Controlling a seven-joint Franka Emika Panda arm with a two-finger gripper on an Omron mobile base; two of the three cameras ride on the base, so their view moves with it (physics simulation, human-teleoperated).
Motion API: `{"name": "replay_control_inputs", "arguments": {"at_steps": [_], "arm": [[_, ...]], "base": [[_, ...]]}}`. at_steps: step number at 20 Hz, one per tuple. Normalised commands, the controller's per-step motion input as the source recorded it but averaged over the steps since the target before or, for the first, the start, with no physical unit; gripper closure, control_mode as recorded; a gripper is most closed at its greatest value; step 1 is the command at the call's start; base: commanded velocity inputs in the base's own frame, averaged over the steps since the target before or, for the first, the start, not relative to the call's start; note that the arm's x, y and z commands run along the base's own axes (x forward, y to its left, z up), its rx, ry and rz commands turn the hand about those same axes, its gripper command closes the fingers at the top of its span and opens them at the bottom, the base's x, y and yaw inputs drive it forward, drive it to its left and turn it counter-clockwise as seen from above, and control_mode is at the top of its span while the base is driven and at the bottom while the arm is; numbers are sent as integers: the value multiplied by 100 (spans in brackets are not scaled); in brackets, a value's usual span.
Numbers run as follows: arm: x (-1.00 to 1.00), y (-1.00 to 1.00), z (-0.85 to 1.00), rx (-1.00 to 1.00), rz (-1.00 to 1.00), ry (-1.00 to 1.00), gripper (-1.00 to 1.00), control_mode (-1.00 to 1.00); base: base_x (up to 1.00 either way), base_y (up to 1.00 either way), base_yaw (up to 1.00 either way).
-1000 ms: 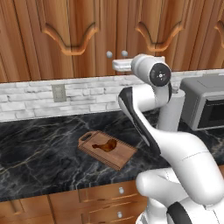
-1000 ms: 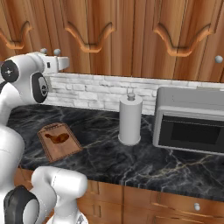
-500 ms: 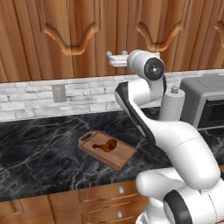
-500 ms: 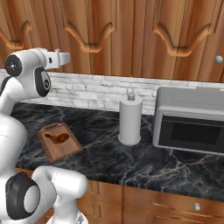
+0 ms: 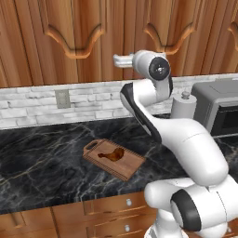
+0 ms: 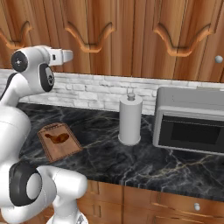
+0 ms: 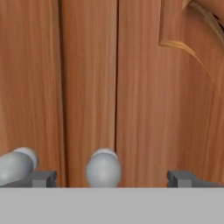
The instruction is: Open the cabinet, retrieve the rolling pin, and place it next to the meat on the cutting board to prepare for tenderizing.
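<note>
Jaws: we see them spread wide and holding nothing, the gripper (image 7: 111,177) close against the cabinet (image 7: 131,87), one round silver knob (image 7: 103,169) sitting between the two dark fingertips (image 7: 43,178)
Second knob: another silver knob (image 7: 17,164) shows at the far left of the hand view, outside the fingers
Cabinet: reddish-brown wood with fine grain, carved arched panels, both doors shut, a thin dark seam between them
Rolling pin: we take it to be behind the closed doors; we cannot see it
Handling: we judge the knob small, hard, smooth and likely slippery, so we would pinch it squarely across its middle; the door looks stiff and should swing on hinges
Cutting board (image 5: 114,159): flat brown wood with a darker rim and cutout handle, lying on the black marbled counter (image 5: 42,162)
Meat (image 5: 111,155): small glossy brown drumstick resting on the board
</note>
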Motion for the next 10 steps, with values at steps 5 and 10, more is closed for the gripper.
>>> {"name": "replay_control_inputs", "arguments": {"at_steps": [5,10], "arm": [[25,9,0,0,0,0,-100,-100],[18,14,0,-2,0,4,-100,-100]], "base": [[0,0,0],[0,0,0]]}}
